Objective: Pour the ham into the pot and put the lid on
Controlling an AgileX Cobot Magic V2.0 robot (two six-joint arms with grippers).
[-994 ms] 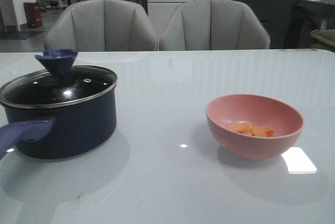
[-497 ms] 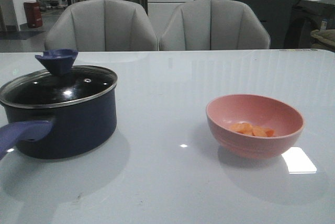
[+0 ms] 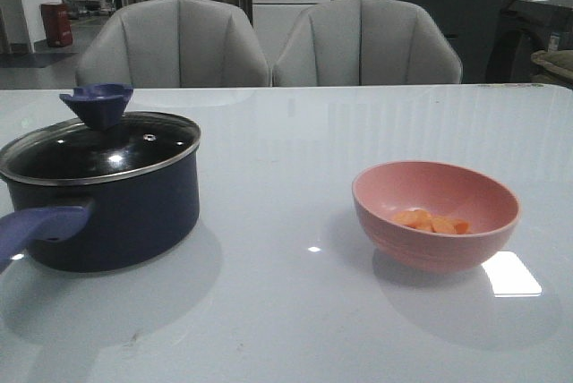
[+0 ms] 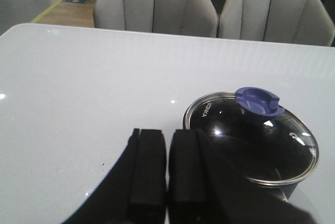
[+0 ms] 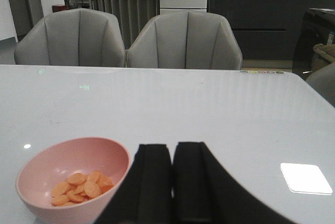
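Note:
The navy pot (image 3: 116, 213) stands at the left of the table, its purple-blue handle (image 3: 36, 226) pointing toward the front. The glass lid (image 3: 98, 150) with its blue knob (image 3: 97, 103) sits on the pot; it also shows in the left wrist view (image 4: 261, 140). Several orange ham slices (image 3: 431, 221) lie in a pink bowl (image 3: 436, 215) at the right, also in the right wrist view (image 5: 81, 186). My left gripper (image 4: 167, 169) is slightly open and empty, short of the pot. My right gripper (image 5: 172, 179) is slightly open and empty, beside the bowl. Neither gripper shows in the front view.
Two grey chairs (image 3: 269, 43) stand behind the table's far edge. A bright light patch (image 3: 510, 274) reflects on the glossy white tabletop (image 3: 295, 150) right of the bowl.

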